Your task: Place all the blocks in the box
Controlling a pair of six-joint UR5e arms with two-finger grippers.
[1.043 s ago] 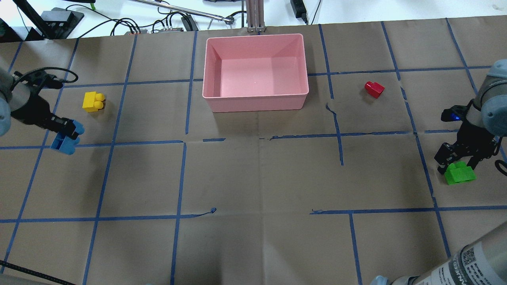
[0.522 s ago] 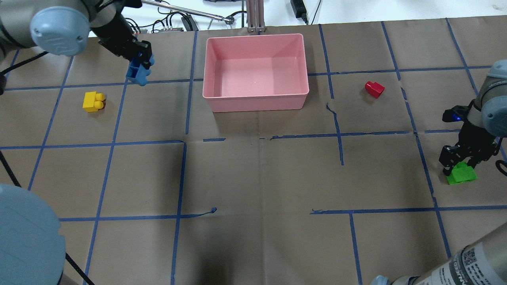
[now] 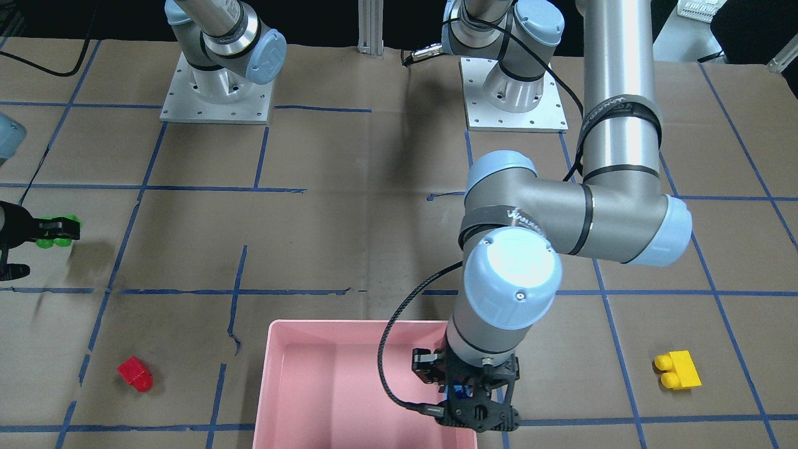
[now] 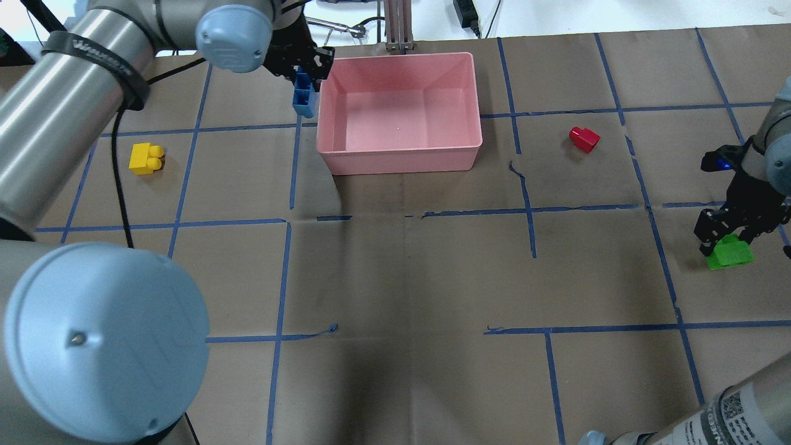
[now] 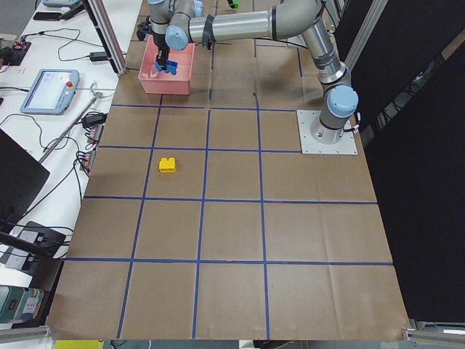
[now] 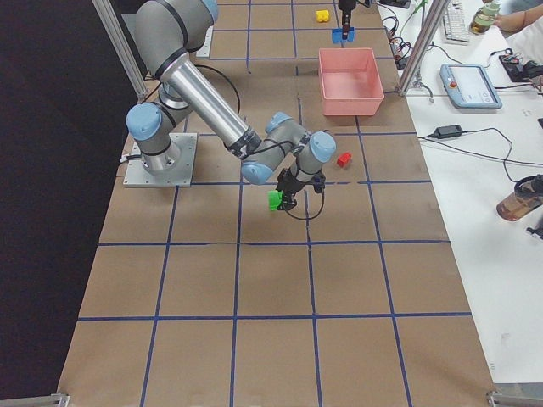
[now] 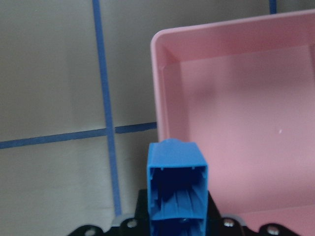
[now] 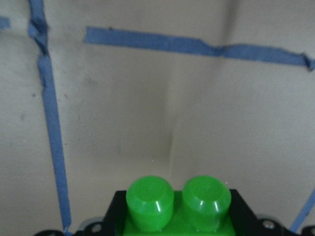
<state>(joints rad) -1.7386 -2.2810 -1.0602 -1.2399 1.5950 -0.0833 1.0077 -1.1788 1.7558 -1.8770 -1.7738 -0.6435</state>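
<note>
The blue block (image 4: 303,96) is gripped in the left end effector (image 4: 307,73), whose fingers are closed on its upper part, so that the block hangs lengthwise with its hollow underside turned toward the wrist camera. It is held above the surface (image 4: 401,278) at the left rim of the box (image 4: 398,162), close to the far left corner; whether it is over the rim or just outside it cannot be told.

The green block (image 4: 729,254) is clamped between the fingers of the right end effector (image 4: 722,240), well to the right of the box and nearer the robot than the box is. Its two studs are seen pointing toward the wrist camera. Whether it is clear of the surface cannot be told.

The yellow block (image 4: 146,158) is lying on the surface well to the left of the box. The red block (image 4: 584,139) is lying on the surface to the right of the box, between the box and the green block. Neither is touched by an end effector.
</note>
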